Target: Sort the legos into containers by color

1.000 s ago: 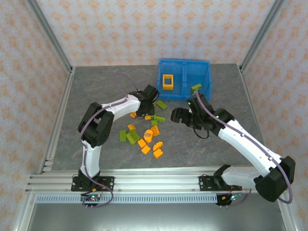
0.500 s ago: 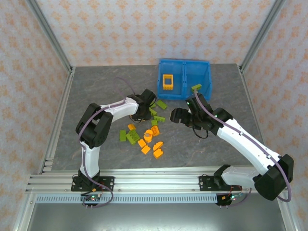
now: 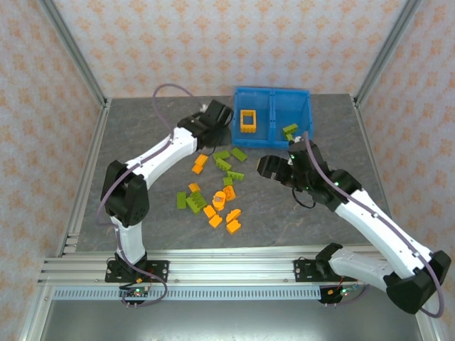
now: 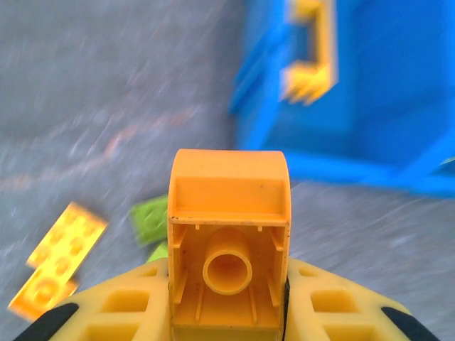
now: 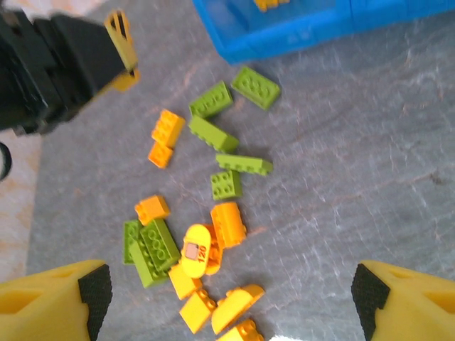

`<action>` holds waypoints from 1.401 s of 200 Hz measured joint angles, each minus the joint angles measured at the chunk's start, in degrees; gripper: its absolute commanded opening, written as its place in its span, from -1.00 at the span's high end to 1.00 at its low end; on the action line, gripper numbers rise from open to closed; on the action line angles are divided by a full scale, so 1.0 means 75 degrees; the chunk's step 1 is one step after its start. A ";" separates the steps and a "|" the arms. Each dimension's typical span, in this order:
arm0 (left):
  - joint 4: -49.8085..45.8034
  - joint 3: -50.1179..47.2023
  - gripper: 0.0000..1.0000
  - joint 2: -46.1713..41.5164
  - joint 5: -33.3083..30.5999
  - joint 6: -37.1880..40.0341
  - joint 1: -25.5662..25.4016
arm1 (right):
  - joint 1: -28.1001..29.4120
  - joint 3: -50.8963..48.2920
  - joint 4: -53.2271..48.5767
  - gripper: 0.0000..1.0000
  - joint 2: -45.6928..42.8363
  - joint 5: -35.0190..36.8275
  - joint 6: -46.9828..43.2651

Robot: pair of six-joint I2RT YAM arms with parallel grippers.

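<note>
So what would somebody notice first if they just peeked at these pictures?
The bright blue bin at the far side of the table jumps out first, with an orange-yellow frame piece in its left compartment. Next comes the scatter of orange and green legos in the middle of the table. Up close, the left gripper is clamped on an orange brick just short of the bin.

grey marbled tabletop (image 3: 284, 220), floral-patterned walls (image 3: 213, 42), slotted metal rail (image 3: 227, 268) at near edge.
</note>
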 measured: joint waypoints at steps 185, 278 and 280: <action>-0.0606 0.6607 0.11 0.5147 -0.0568 0.0903 -0.0364 | 0.0000 -0.0329 -0.0090 -0.78 -0.0679 0.0568 0.0312; -0.1003 0.6849 0.07 0.3456 -0.0291 0.0921 -0.0428 | 0.0000 -0.0326 -0.0087 -0.78 -0.0533 0.0530 -0.0050; -0.1017 0.6799 0.07 0.3340 -0.0286 0.0953 -0.0428 | 0.0000 -0.0323 -0.0090 -0.78 -0.0498 0.0527 -0.0093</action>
